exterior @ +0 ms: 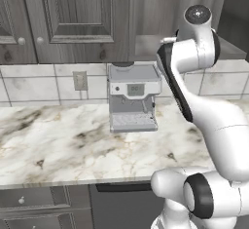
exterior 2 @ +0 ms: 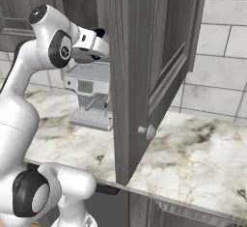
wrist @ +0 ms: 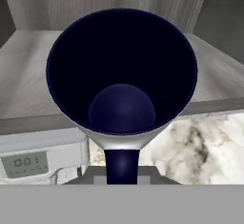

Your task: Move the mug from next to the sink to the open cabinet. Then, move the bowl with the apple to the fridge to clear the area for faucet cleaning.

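Step one in hand: small pale silver cylindrical mug with dark navy inside, rim (wrist: 122,75) and handle is up in the air, carried at the mouth of the open grey wood-grain wall cabinet (wrist: 43,61). The hand view looks straight down into the mug, with the pale cabinet shelf behind it at 12 o'clock. The pincer (exterior 2: 99,45) is pressed nearly together; judging by the mug sitting tight against the camera, it is pinching the mug by its rim or handle, though the fingertips themselves are hidden. Next move calls for pushing forward over the shelf lip, lowering until the base sits flat, then releasing. In the right base view the open grey cabinet door (exterior 2: 144,76) stands just at 3 o'clock of the hand, so side clearance looks tight. Silver boxy coffee machine (exterior: 133,99) sits directly below on the marble-patterned desk (exterior: 53,145), so a dropped mug would hit it. Bowl and apple step is not yet started.
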